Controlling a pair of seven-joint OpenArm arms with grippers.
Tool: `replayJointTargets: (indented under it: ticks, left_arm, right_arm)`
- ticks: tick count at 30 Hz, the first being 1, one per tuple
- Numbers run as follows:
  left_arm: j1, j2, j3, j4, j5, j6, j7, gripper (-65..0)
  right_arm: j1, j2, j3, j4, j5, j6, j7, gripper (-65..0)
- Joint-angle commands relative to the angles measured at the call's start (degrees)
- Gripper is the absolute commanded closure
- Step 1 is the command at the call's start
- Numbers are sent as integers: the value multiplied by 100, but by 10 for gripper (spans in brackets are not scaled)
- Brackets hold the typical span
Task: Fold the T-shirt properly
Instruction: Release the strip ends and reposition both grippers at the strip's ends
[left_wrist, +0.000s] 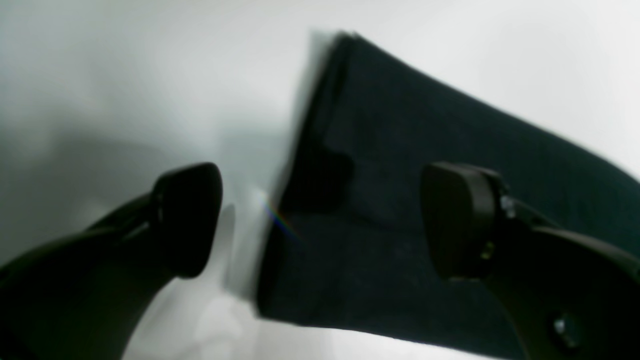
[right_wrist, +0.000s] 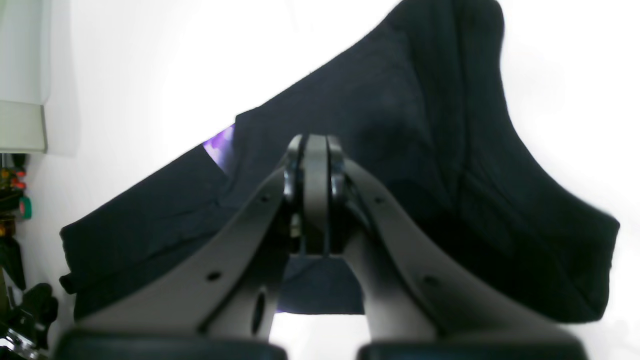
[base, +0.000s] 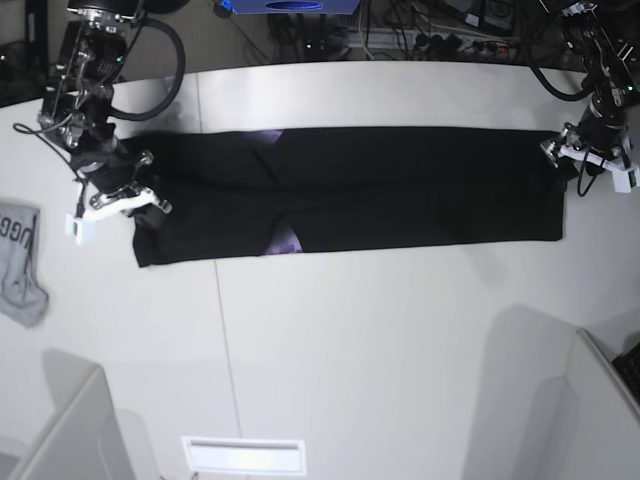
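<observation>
Cloth dominates the white table (base: 350, 340): the black T-shirt (base: 400, 190) lies folded into a long flat band across it, running from one arm to the other. Small patches of purple print show at the shirt's top edge and at its lower edge, both towards the right-arm end.

At that end of the T-shirt the right gripper (right_wrist: 315, 200) sits over the cloth with its jaws pressed flat together. Black fabric lies directly under and around the tips in the right wrist view, but whether any of it is pinched between them cannot be told.

At the opposite end of the T-shirt the left gripper (left_wrist: 320, 220) stands with its jaws spread wide. One fingertip (left_wrist: 187, 217) hangs over bare table just beside the shirt's folded edge, the other over the cloth itself. Nothing is held between them.

Beyond the right-arm end of the T-shirt, well apart from it, a small grey garment with lettering (base: 20, 262) lies crumpled near the table's edge.
</observation>
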Motion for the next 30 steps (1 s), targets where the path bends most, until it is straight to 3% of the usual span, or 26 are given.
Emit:
replayJointTargets:
  ticks: [1,8,14,19,22,28,29,30]
  left_arm:
    - [-38,-117,-30,-1,-94,-47,-101,-591]
    - [-293,-267,23,-730,-85,-56,-110,-578]
    - [-565,-240,454,-906,715,-56,-110,-569]
    - [-565,-223,480,-906,811,-65,-110,-558]
    - [-565,-223,480,-906,811,-65,-110,-454]
    - [-609,-231,480,-1073,811,-65,-110,-43]
    - [-636,-240,480,-1170,820,-65,-110,0]
    - [-636,-249,471,-1284,820,-65,-110,0]
  right_arm:
    - [40,50,18,92,74,57,106,0]
    - [31,41,18,92,74,57,106,0]
    - [13,-153,18,110,74,57,106,0]
    - [-48,-249,18,110,74,57,106,0]
    - [-66,-249,27,110,74,57,106,0]
    - [-163,-267,35,110,74,57,150,0]
    - [-171,-267,35,110,74,57,150,0]
    - [-180,-267,35,110,74,66,150,0]
